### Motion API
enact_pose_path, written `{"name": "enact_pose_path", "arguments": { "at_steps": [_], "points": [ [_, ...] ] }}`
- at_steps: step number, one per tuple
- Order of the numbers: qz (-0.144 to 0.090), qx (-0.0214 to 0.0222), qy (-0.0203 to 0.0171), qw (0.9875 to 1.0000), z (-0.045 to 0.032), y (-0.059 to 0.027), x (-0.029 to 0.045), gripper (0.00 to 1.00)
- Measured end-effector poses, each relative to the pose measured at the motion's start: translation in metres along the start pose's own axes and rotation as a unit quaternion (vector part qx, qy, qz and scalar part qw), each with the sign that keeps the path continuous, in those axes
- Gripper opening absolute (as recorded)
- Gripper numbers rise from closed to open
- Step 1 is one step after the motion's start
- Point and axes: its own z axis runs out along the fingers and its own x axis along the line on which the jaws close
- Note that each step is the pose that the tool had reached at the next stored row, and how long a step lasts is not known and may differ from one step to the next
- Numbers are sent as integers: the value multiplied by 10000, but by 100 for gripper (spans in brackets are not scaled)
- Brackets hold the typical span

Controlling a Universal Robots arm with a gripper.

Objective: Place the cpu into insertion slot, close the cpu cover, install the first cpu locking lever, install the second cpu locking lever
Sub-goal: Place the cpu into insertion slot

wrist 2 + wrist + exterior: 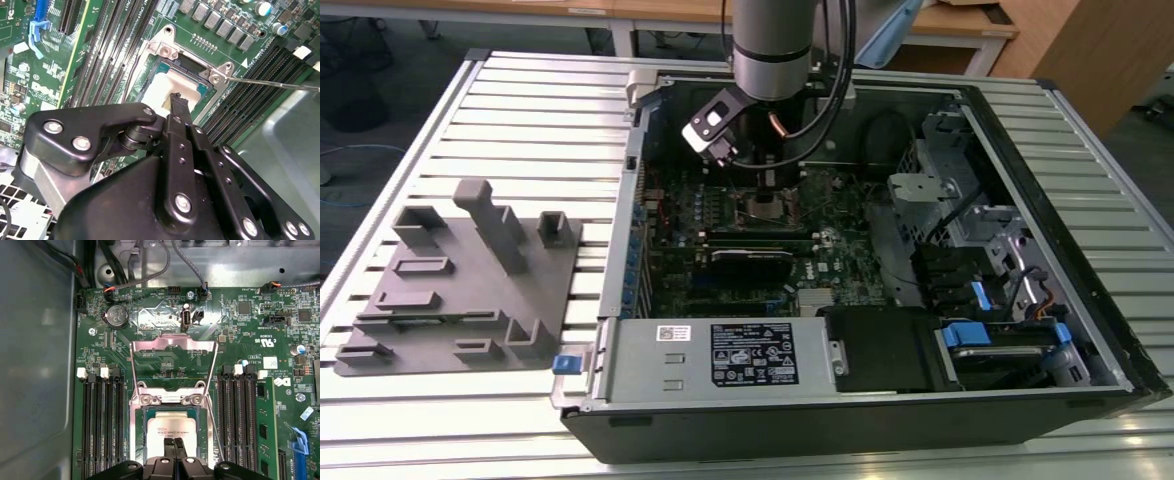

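Cpu (172, 427) seated in the insertion slot (136, 435), cpu cover (172, 341) open.
The first wrist view shows the silvery cover frame swung up off the socket. The exterior view shows the arm reaching into the computer case (624, 240). The chip's dull silver top lies flat, directly beneath the gripper (175, 441), whose fingertips are pressed together.
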Motion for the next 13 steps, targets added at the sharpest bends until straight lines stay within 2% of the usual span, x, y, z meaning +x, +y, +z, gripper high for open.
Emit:
{"name": "enact_pose_path", "arguments": {
  "at_steps": [3,6,13],
  "points": [
    [-1,5,-3,10000,22,3,0,10],
    [-1,31,-12,10000,29,22,4,10],
    [-1,35,-12,10000,86,23,11,10]
  ]
}}
